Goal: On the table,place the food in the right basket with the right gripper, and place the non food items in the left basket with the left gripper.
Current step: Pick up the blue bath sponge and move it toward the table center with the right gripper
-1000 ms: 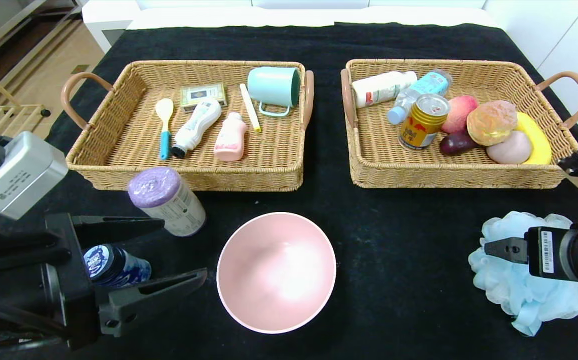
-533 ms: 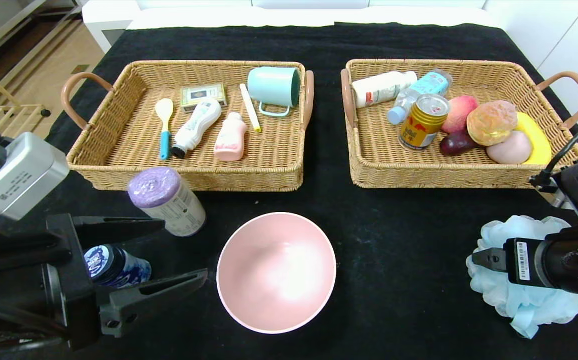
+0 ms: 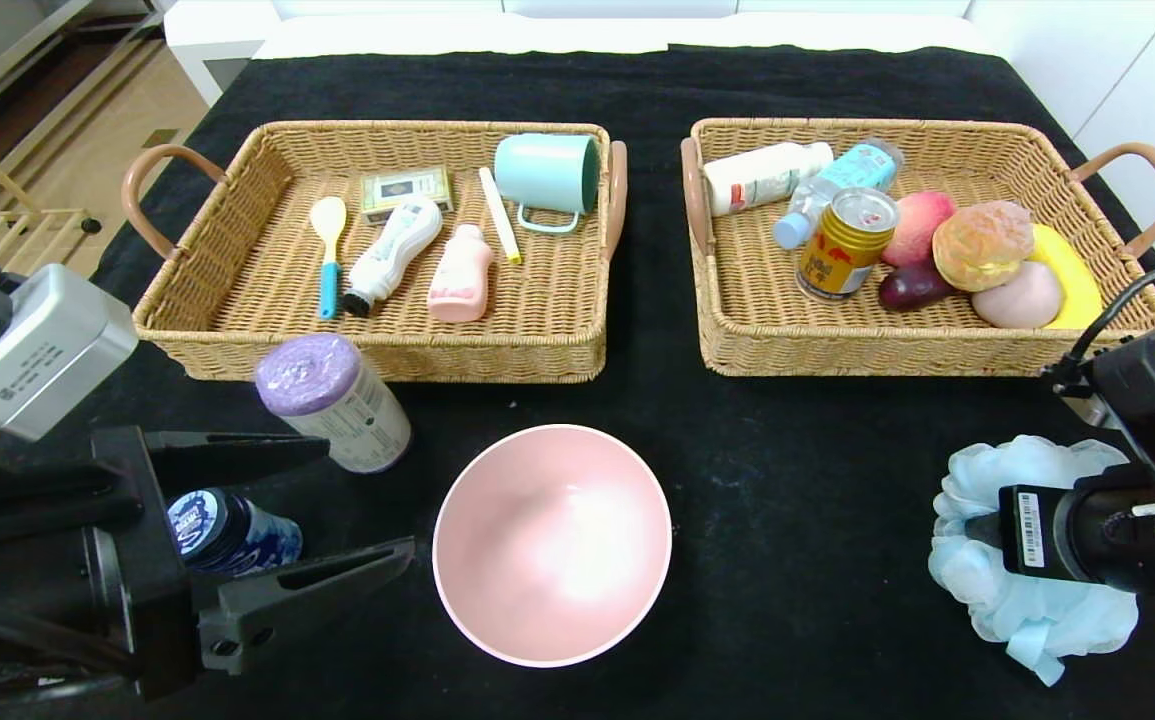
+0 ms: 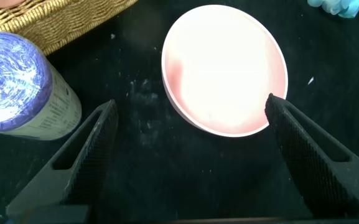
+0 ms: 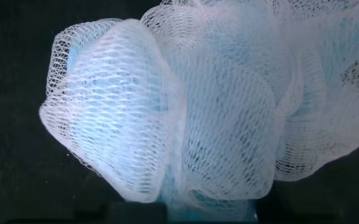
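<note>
Right gripper (image 3: 982, 528) low, level, jaws buried in pouf (image 3: 1027, 540) — can't tell state; left gripper (image 3: 337, 510) jaws apart.

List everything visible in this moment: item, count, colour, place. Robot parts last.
table: 1, black cloth
left basket: 1, wicker; holds spoon, box, bottles, stick, mint mug
right basket: 1, wicker; holds can, bun, bottles, fruit
canister: 1, white, purple cap, before left basket
jar: 1, dark blue, near left
bowl: 1, pink, front centre
bath pouf: 1, light blue, front right
left gripper: open, near jar
right gripper: pressed into pouf
</note>
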Tool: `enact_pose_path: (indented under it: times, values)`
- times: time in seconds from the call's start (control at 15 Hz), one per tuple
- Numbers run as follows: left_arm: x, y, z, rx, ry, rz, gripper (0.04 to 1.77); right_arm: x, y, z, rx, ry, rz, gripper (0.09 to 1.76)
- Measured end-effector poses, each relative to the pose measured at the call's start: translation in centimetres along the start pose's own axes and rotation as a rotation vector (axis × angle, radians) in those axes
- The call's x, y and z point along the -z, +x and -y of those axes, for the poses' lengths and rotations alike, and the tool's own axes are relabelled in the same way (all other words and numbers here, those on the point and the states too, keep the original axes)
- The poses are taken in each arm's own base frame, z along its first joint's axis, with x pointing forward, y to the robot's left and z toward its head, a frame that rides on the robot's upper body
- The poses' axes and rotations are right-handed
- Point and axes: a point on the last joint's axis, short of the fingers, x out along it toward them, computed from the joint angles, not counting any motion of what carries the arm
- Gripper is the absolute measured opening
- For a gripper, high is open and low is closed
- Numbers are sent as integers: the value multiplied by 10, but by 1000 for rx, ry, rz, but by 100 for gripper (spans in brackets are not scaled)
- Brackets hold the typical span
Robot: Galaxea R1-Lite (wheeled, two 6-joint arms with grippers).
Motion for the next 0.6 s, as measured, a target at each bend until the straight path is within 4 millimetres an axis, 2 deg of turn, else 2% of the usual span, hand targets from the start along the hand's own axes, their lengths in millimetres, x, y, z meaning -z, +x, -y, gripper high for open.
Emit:
enact_pose_path:
  times: [0.2,0.6]
  values:
    - [0,0,0,0,0,0,172,0,0,0,-1,-2,-1,81]
    - [0,0,0,0,0,0,172,0,1,-1,-1,-7,-4,81]
